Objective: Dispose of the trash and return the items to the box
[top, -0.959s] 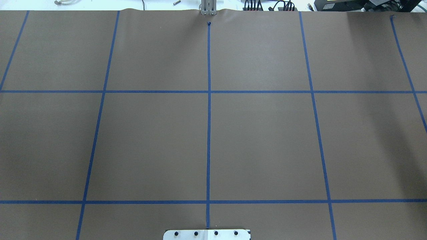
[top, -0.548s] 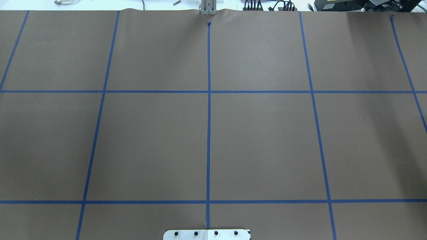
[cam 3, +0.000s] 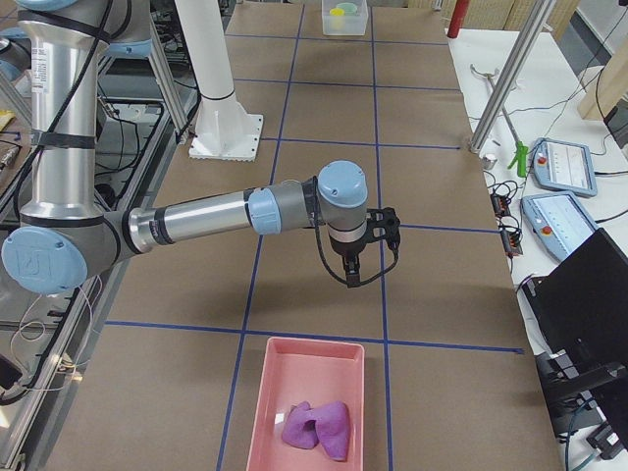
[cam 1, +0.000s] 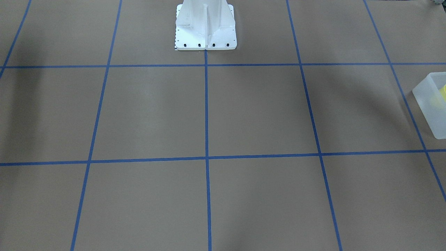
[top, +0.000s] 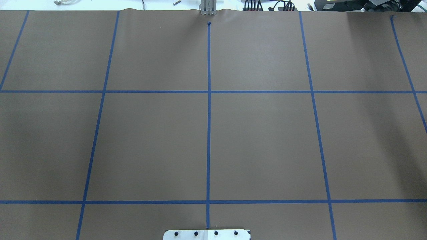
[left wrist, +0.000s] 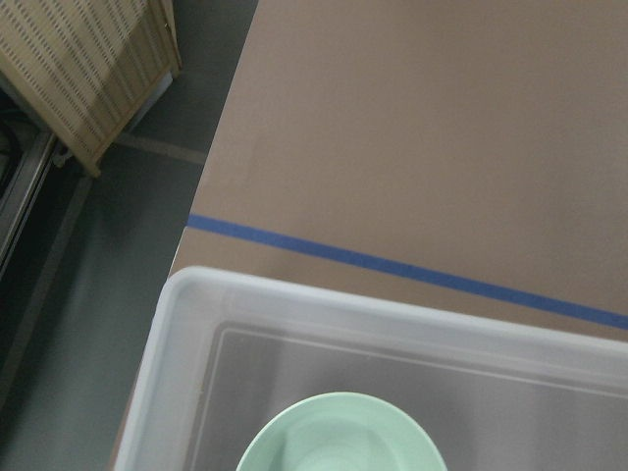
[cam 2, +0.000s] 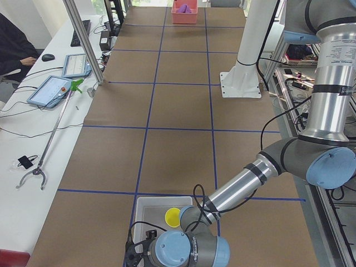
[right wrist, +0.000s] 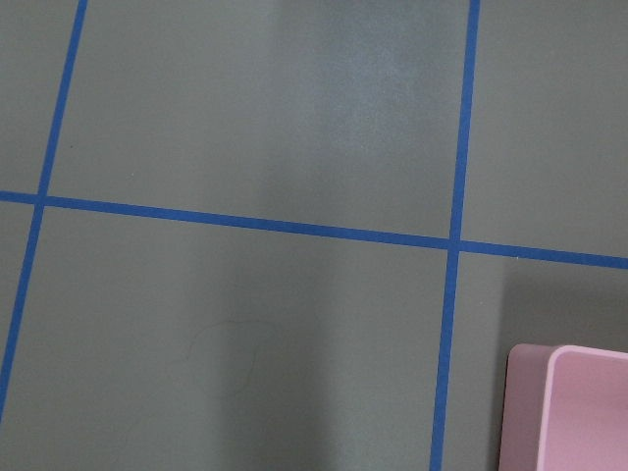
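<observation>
Frosted white plastic marks the box [left wrist: 186, 324], which sits at the end of the surface [top: 267, 140] on the robot's left; the left wrist view looks straight down into it, with the mint-green bowl [left wrist: 343, 437] at that view's lower edge, inside the box's near wall. So the bowl lies directly beneath the left end effector [cam 2: 138, 251], which hangs over the box in the left side view; none of its fingers shows in any view, so we cannot tell how wide it stands or whether it has hold of the bowl or the bowl already rests on the box floor. The box wall we see runs parallel to the blue tape line [left wrist: 392, 267] just beyond the box; its right end is cut off, so we leave its long axis unjudged. The left arm is plainly the nearer one; the right end effector [cam 3: 350, 270] hovers far from the box, close to the pink tray [cam 3: 309, 392] holding the purple trash [cam 3: 316, 427], and its opening cannot be judged either. The left side view adds the yellow cup [cam 2: 173, 217] standing inside the box, which the wrist view misses; the overhead view shows only bare surface, no box at all.
</observation>
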`<state>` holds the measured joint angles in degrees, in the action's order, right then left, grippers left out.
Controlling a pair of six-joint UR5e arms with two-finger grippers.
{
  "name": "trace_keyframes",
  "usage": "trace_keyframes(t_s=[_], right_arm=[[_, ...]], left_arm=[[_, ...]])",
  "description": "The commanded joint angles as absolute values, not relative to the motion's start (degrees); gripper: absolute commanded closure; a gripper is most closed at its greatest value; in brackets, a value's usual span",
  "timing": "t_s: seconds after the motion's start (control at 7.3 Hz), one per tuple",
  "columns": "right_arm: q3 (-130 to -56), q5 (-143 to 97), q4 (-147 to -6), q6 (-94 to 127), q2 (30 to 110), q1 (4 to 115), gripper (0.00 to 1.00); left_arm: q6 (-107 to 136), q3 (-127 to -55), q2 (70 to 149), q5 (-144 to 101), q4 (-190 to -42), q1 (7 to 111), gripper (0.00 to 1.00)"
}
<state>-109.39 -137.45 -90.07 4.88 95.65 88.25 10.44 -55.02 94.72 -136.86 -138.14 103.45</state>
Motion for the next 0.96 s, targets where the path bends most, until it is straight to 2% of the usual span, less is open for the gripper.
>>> trace_keyframes(t_s=[0.0, 0.27, 0.82], right_arm=[[-108.20, -137.11, -90.00, 4.75, 95.98, 87.98, 0.00], [-107.05, -137.11, -89.83, 4.75, 97.21, 88.07, 0.00], [-106.61, -137.46, -90.00, 4.92, 99.75, 90.34, 0.00]], left_arm=[[10.11, -62.81, 94.66, -136.84, -136.60, 100.90, 0.01], [9.06, -77.35, 94.05, -136.41, -120.40, 98.44, 0.01], [2.92, -94.80, 91.85, -135.97, -101.74, 96.68, 0.01]])
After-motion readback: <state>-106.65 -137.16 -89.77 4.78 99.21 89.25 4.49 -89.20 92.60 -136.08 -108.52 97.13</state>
